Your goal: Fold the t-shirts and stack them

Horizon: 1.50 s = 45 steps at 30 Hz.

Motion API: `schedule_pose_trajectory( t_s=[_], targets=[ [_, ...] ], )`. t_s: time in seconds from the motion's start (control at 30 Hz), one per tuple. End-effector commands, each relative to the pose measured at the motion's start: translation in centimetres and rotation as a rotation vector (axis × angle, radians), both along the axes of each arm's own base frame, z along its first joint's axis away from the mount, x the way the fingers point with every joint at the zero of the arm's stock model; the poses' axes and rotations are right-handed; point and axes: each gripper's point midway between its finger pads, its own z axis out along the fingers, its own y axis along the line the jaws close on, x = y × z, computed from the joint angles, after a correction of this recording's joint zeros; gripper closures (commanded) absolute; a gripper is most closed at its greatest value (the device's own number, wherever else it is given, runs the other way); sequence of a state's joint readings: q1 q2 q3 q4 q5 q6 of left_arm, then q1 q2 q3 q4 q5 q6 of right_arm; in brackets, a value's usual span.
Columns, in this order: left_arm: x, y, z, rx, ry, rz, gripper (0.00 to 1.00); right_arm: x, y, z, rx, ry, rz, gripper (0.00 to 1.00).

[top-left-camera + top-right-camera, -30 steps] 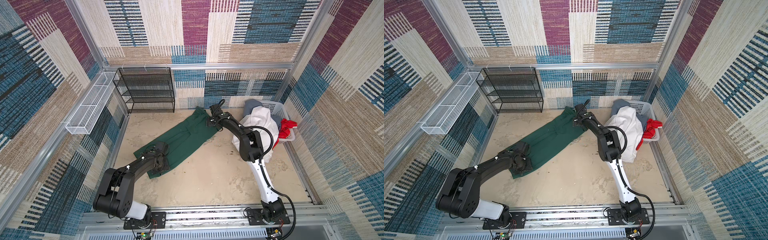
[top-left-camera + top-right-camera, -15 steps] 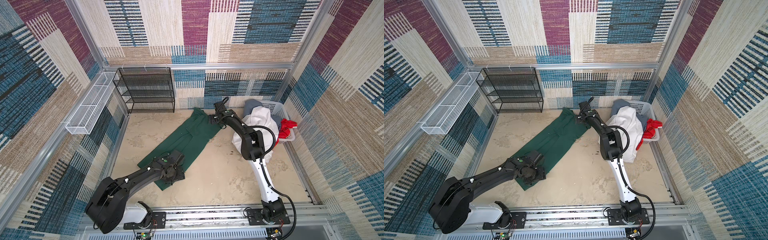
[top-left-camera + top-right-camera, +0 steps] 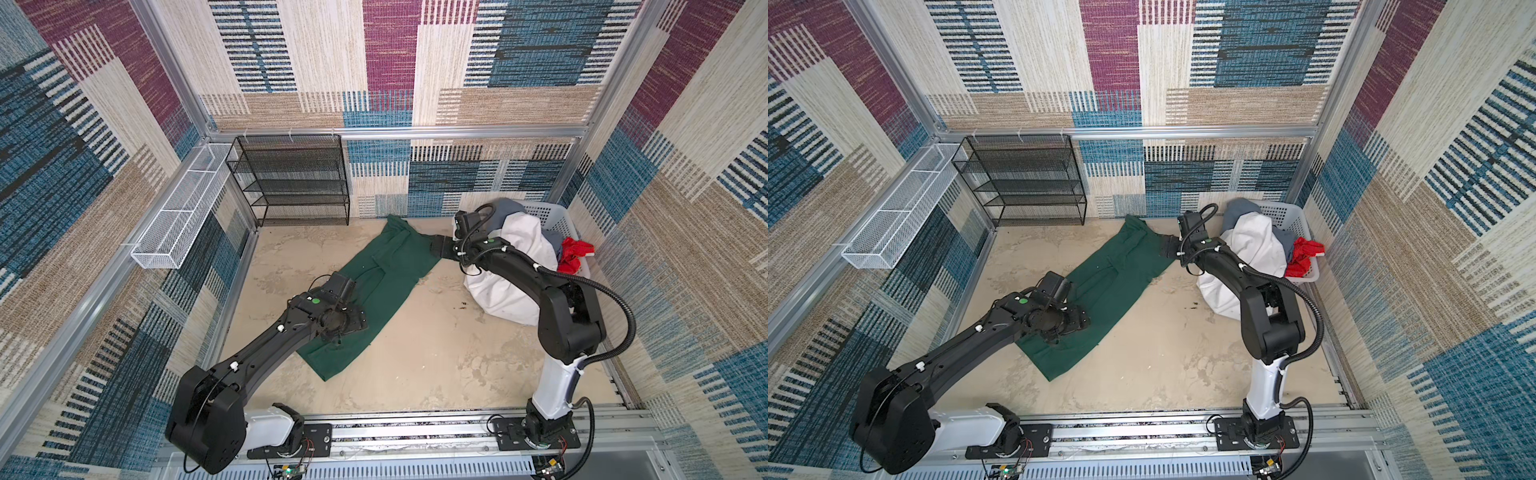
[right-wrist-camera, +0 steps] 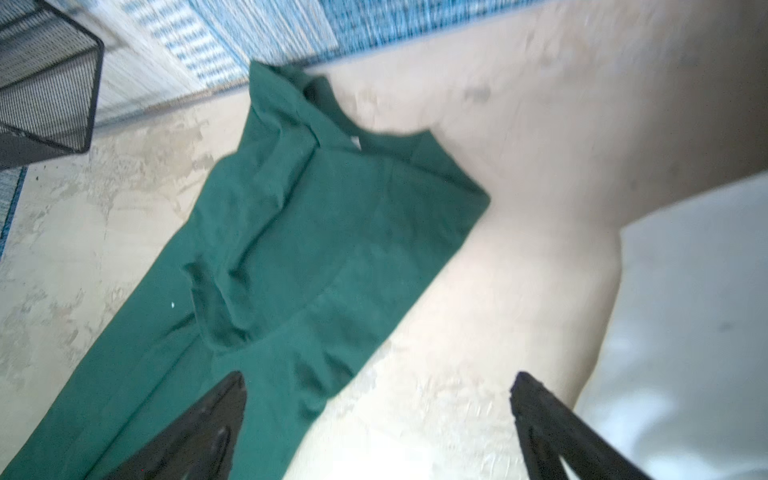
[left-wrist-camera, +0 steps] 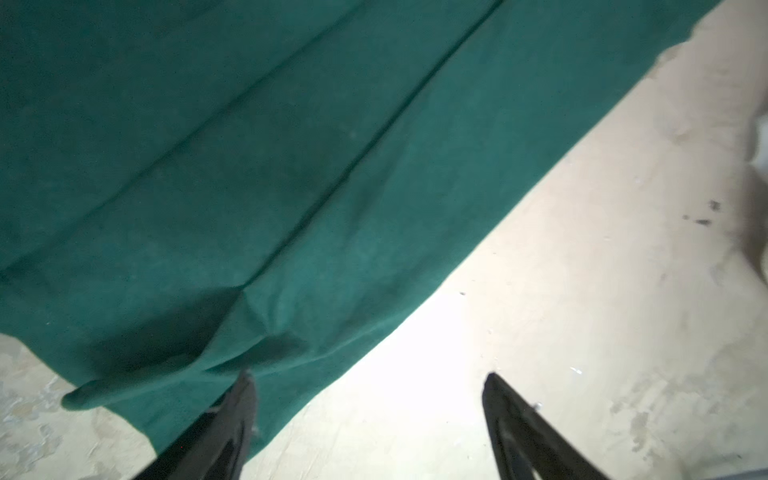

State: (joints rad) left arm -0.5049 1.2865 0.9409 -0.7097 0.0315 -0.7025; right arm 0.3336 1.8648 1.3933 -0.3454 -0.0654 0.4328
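On the beige table [image 3: 436, 353] the dark green t-shirt [image 3: 386, 282] lies as a long diagonal strip (near left to far middle), left gripper [image 5: 368, 378] wide and empty over its near part, right gripper [image 4: 380, 378] wide and empty by its far end.

In both top views the left arm [image 3: 266, 353] covers the left gripper [image 5: 368, 376] and the patch of green shirt [image 3: 386, 266] beneath it. The white shirt [image 3: 519, 249] and grey shirt [image 3: 505, 205] hide most of the basket [image 3: 555, 212] and part of the red shirt [image 3: 575, 251]. In the left wrist view the green shirt runs off the frame and the fingers [image 5: 232, 419] are cut off at its edge. The right wrist view is smeared, blurring the green shirt's folds and the white shirt, and the right gripper [image 4: 379, 376] shows only its cut-off fingers.
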Motion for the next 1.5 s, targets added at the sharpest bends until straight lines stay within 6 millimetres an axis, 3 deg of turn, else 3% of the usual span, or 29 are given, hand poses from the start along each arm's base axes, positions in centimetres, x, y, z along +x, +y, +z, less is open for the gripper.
schedule_pose_trajectory(
  t_s=[0.0,0.1,0.33,0.8,0.97,1.07,1.13,1.17,1.27,1.3,1.4,1.47],
  targets=[
    [0.2,-0.9,1.6,-0.045,-0.061,-0.075,0.13,-0.1,1.9,0.5,0.173,-0.027,0.003,0.02],
    [0.3,-1.2,2.3,-0.077,-0.11,-0.101,0.12,0.4,2.6,-0.7,0.229,-0.01,-0.009,0.04],
    [-0.5,0.8,2.1,0.002,-0.147,-0.097,0.1,3.2,3.0,-3.5,0.289,0.063,-0.096,0.14],
    [-0.4,3.4,1.4,0.085,-0.169,-0.043,0.1,8.1,0.7,-9.6,0.087,0.148,-0.251,0.27],
    [-1.1,3.3,0.7,0.154,-0.113,-0.099,0.14,10.4,0.8,-10.6,0.059,0.167,-0.204,0.67],
    [-1.6,2.1,-0.7,0.15,-0.086,-0.142,0.14,12.3,0.6,-10.2,0.039,0.137,-0.188,0.83],
    [-1.8,1.4,-1.5,0.136,-0.058,-0.16,0.15,13.7,1.0,-9.7,0.054,0.112,-0.16,0.87],
    [-1.9,1.0,-2.0,0.135,-0.043,-0.173,0.16,14.5,1.0,-9.5,0.062,0.106,-0.152,0.85],
    [-2.2,-0.2,-3.3,0.143,-0.005,-0.211,0.16,15.8,0.9,-8.2,0.061,0.097,-0.136,0.67],
    [-2.4,-0.6,-3.6,0.144,0.004,-0.226,0.16,15.9,0.8,-7.5,0.055,0.086,-0.128,0.54],
    [-2.7,-2.1,-4.6,0.139,0.02,-0.287,0.19,15.4,0.4,-5.2,0.039,0.057,-0.124,0.03],
    [-2.9,-2.7,-5.6,0.15,0.036,-0.314,0.2,14.3,-0.1,-3.7,0.038,0.04,-0.126,0.01]
  ],
)
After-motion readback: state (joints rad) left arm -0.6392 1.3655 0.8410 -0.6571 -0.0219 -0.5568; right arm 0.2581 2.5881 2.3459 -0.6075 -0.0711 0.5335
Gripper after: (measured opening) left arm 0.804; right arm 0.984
